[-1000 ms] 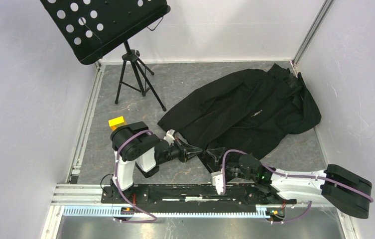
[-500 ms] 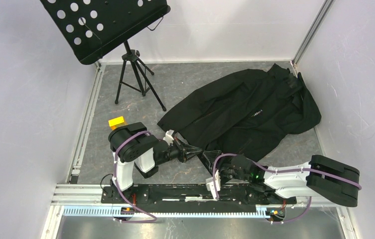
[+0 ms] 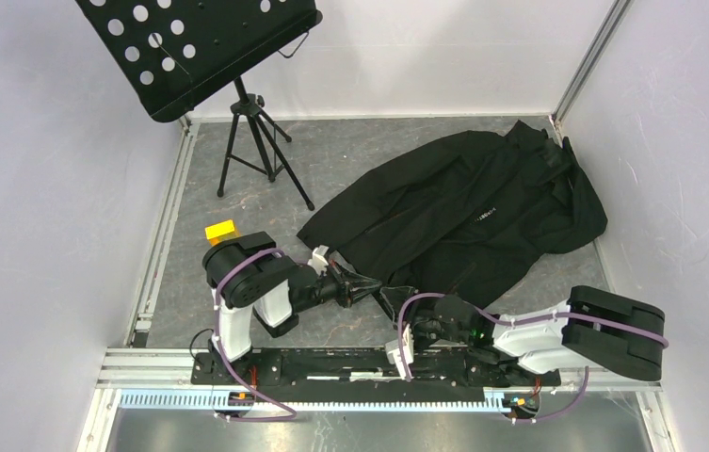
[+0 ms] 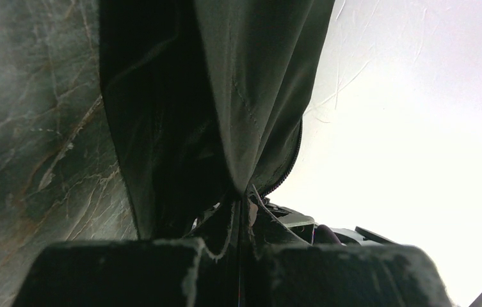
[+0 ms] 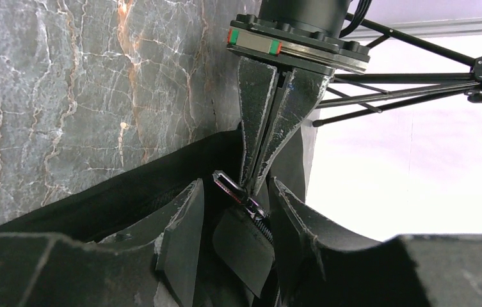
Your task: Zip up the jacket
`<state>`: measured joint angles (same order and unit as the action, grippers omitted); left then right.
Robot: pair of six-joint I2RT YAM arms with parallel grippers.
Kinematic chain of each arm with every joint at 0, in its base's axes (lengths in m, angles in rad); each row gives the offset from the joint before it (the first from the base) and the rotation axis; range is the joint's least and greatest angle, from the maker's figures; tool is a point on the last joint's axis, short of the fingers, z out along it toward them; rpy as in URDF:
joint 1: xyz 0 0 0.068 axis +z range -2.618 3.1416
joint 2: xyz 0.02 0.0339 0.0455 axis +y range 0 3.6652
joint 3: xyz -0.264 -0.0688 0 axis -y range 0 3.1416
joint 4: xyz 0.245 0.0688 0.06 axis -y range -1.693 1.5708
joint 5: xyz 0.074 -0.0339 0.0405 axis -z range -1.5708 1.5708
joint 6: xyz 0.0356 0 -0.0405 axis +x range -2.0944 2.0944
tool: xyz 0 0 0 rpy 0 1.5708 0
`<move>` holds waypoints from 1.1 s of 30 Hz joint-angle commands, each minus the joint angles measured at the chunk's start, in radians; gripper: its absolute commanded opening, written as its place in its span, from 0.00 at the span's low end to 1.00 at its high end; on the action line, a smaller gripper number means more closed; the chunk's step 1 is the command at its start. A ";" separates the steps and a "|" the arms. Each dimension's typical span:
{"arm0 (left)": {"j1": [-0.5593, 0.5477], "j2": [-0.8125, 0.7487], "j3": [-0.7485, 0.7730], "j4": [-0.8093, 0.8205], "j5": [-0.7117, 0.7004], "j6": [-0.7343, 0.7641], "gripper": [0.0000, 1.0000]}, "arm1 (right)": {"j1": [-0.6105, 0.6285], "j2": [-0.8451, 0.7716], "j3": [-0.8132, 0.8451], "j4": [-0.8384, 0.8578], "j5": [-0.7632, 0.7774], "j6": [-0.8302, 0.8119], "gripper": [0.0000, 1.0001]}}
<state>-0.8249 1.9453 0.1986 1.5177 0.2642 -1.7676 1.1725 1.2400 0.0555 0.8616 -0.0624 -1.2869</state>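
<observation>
Overhead, the large black fabric jacket lies spread over the right half of the grey marbled table, its collar bunched into the far right corner. Its near hem corner reaches my left gripper, on an arm folded low and pointing right. The right gripper faces it, black on black cloth, so I can't read either jaw gap here. The right elbow lies close to the right wall. Bare tabletop separates the jacket from the black perforated music stand at far left.

On the left wrist camera, the left gripper is pinched closed on a jacket fold; the pinch itself is in shadow.

On the right wrist camera, the right gripper has its fingers parted either side of the metal zipper slider, not clamping it.
</observation>
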 commanded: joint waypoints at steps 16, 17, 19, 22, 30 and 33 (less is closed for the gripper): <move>0.001 -0.039 -0.022 0.033 0.002 -0.038 0.02 | 0.016 0.108 0.011 0.189 0.035 -0.054 0.41; 0.001 -0.039 -0.020 0.033 0.003 -0.038 0.02 | 0.018 0.113 0.012 0.193 0.038 -0.057 0.41; 0.001 -0.039 -0.021 0.032 0.004 -0.038 0.02 | 0.019 0.123 0.012 0.210 0.041 -0.059 0.41; 0.001 -0.041 -0.024 0.032 0.003 -0.040 0.02 | 0.021 0.141 0.014 0.221 0.044 -0.065 0.40; 0.001 -0.043 -0.028 0.033 0.000 -0.039 0.02 | 0.032 0.182 0.012 0.294 0.056 -0.066 0.28; 0.001 -0.044 -0.031 0.032 -0.002 -0.038 0.02 | 0.039 0.189 0.005 0.327 0.081 -0.065 0.19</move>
<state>-0.8249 1.9232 0.1829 1.5177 0.2634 -1.7676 1.1980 1.4170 0.0559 1.0813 -0.0120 -1.3495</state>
